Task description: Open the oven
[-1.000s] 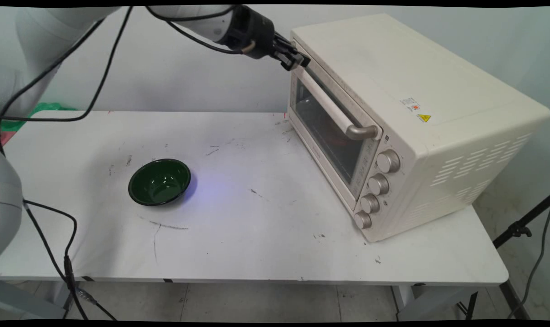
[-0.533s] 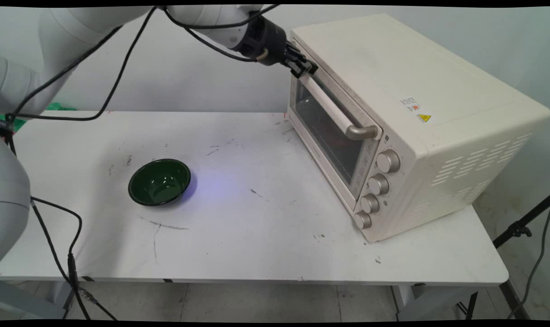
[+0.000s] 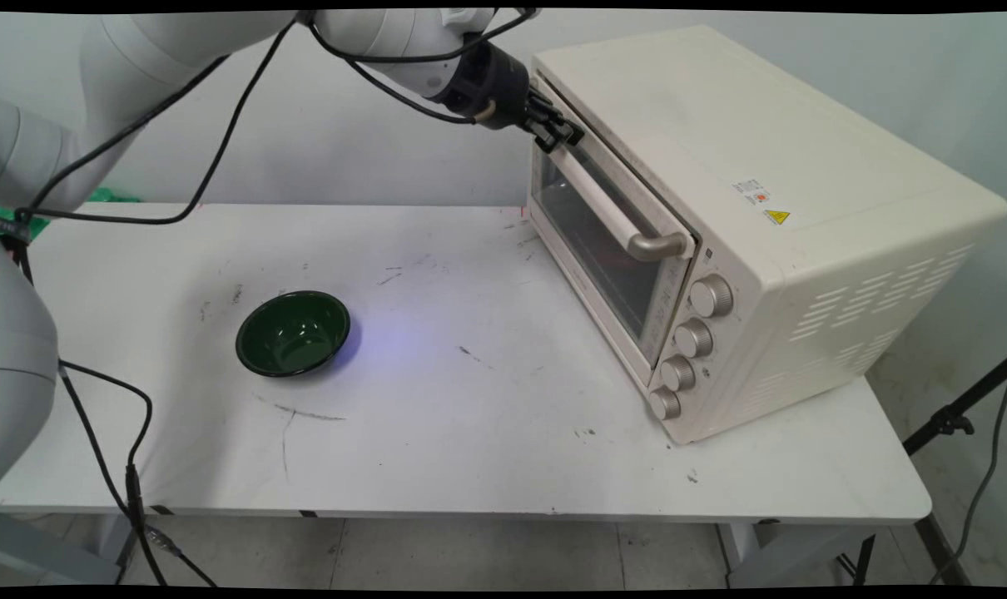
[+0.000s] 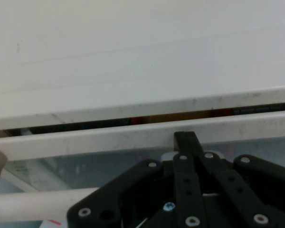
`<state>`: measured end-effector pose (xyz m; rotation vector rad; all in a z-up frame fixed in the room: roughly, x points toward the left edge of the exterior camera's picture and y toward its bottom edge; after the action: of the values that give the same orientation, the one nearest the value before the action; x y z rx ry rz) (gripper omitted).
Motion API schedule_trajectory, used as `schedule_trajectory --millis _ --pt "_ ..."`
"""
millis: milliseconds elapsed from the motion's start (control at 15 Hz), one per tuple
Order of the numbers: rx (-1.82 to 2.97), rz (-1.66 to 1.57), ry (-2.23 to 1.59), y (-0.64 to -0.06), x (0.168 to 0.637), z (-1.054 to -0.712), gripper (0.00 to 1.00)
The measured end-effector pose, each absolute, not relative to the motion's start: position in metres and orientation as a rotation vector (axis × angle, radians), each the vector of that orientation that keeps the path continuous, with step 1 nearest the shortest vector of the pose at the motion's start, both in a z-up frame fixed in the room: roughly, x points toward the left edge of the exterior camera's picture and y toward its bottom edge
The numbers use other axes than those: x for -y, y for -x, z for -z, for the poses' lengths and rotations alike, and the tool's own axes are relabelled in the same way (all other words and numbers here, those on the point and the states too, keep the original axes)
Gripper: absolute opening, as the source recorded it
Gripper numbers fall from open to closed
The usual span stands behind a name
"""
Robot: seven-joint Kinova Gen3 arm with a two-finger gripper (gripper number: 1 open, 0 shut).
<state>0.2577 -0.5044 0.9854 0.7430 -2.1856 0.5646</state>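
A white robot arm reaches in from the upper left, and its black pincer (image 3: 560,133) meets the handle on the door (image 3: 601,241) of a cream toaster oven (image 3: 770,225). The oven stands on the right half of a white worktop (image 3: 470,433), its glass door facing left toward the arm. In the hand view the pincer's two fingers (image 4: 185,142) are pressed together with no gap between them, their joined tip lying against the door's upper rail; they grip nothing. Just above that rail a thin dark slit (image 4: 109,124) shows between the door and the oven body, so the door appears to be ajar at the top. The door's long bar handle (image 3: 612,212) runs across the glass just below the pincer, which hooks over it. Four round knobs (image 3: 691,339) sit in a column at the door's near end.

Judging from this pose, the step in hand looks like pulling the door open by its handle. Doing that well would mean keeping the fingertip hooked behind the handle and following the door's arc about its bottom hinge, rather than dragging straight, so the tip does not slip off or shove the oven along the worktop.

A dark green bowl (image 3: 293,333), empty and upright, sits well apart on the left half of the worktop. Black cables (image 3: 212,158) hang from the arm.
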Motion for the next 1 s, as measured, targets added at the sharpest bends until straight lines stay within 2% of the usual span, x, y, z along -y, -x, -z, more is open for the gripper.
schedule_trajectory --millis 1000 --pt "2.215 -0.539 -0.779 -0.297 0.473 -0.969 0.0"
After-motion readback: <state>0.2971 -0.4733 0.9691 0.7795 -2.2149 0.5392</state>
